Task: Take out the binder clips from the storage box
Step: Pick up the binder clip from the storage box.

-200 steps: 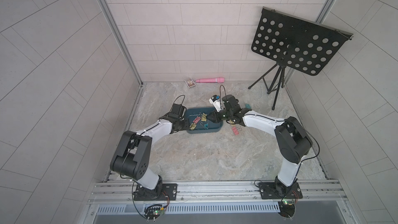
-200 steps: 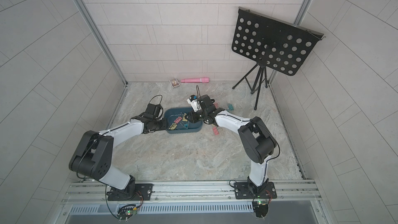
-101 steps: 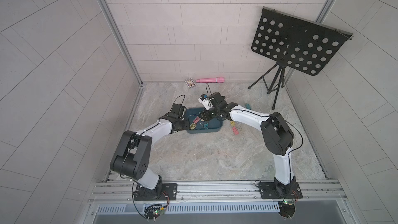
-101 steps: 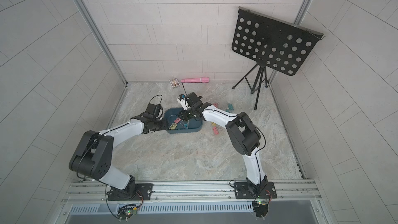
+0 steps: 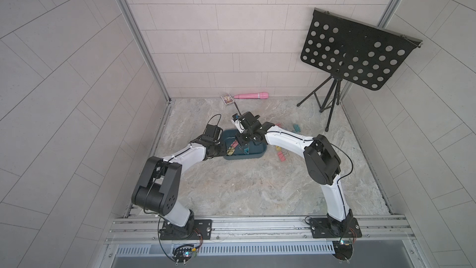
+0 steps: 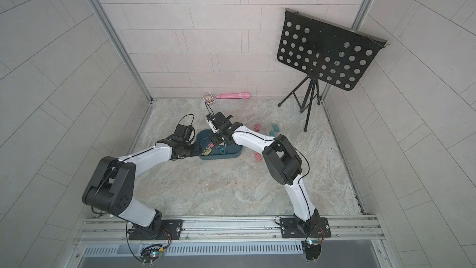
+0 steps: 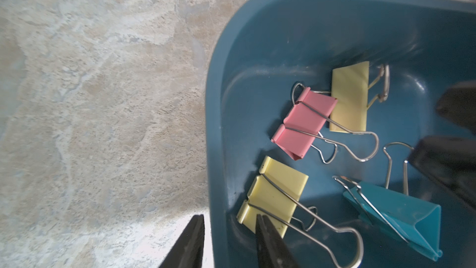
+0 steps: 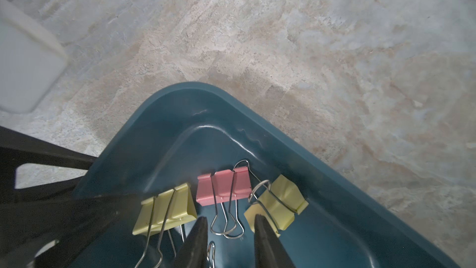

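Beyond the storage box [image 5: 244,157] lie a card box [image 5: 226,98] and pink cylinder [image 5: 253,96].

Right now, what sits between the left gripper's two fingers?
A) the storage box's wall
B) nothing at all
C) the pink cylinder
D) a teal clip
A: in the left wrist view the left gripper straddles the wall of the storage box, with one finger outside it above the table and the other inside, over a yellow clip.
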`<state>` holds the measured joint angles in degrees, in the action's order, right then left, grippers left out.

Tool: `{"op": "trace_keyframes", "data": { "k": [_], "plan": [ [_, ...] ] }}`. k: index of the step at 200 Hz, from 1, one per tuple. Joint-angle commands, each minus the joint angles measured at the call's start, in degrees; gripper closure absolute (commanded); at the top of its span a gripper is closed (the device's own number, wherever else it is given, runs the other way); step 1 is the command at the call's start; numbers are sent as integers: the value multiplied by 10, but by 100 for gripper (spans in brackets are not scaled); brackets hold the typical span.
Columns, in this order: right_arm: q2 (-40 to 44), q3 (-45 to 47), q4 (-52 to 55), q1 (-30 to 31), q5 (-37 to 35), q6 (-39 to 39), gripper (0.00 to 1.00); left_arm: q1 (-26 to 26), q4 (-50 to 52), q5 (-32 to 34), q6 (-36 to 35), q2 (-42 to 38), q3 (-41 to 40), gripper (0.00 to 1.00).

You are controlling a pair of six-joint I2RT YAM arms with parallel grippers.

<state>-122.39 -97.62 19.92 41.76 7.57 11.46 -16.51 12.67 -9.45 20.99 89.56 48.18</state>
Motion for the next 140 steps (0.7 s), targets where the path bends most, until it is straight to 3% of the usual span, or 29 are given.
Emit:
{"op": "trace_keyframes", "data": {
  "k": [1,140],
  "plan": [
    [-16,-16,18,3,-37,-5,66,4,0,0,1,-15,-9,59],
    [-68,-76,44,9,-74,-13,66,3,-2,0,1,-17,-12,59]
  ]
}}
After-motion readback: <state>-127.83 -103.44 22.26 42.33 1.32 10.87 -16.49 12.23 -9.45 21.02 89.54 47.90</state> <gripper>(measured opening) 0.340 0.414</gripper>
